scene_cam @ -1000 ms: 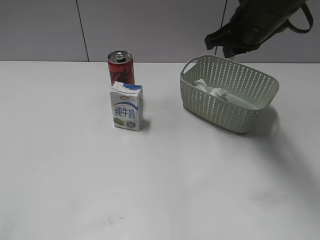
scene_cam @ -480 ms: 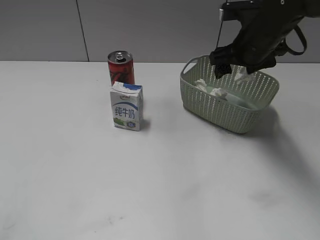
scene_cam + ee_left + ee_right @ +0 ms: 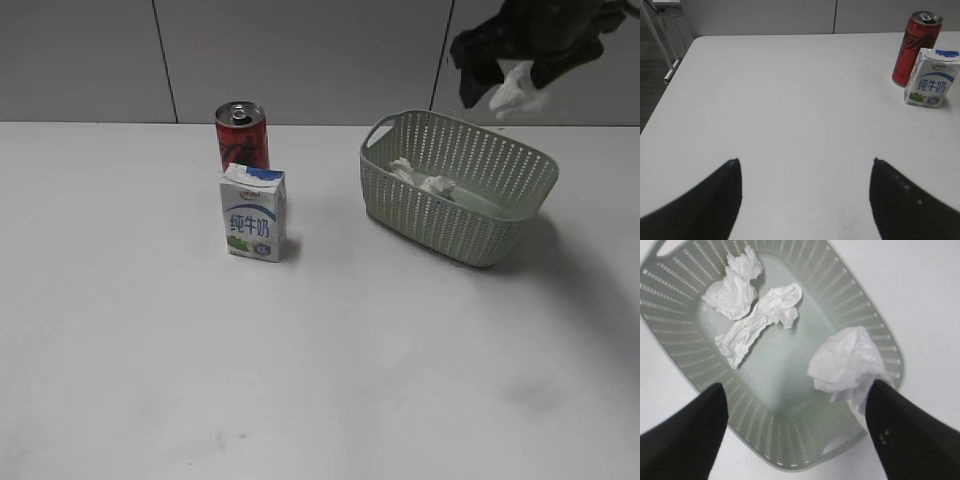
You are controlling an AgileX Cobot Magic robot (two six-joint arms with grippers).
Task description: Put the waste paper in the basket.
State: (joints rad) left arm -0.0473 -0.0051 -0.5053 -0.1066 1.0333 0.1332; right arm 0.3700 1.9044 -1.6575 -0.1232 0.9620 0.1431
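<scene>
The pale green basket [image 3: 455, 215] stands at the right of the table. Two crumpled white paper wads [image 3: 402, 168] [image 3: 437, 184] lie inside it. The right wrist view shows them on the basket [image 3: 790, 440] floor: one rounded [image 3: 732, 287], one elongated [image 3: 760, 322]. My right gripper [image 3: 510, 75] hovers high over the basket, its jaws [image 3: 797, 385] wide apart. A third white wad [image 3: 515, 88] hangs against its right finger [image 3: 847, 365], in the air above the basket. My left gripper [image 3: 805, 160] is open and empty over bare table.
A white-and-blue milk carton [image 3: 254, 213] stands left of centre with a red soda can [image 3: 241, 137] right behind it. Both also show in the left wrist view, the carton [image 3: 931, 78] and the can [image 3: 912, 47]. The table's left edge [image 3: 670, 75] is near.
The right gripper dropped low over the basket half a second ago and has risen again. The third wad still hangs at its finger. The left arm has not moved.
</scene>
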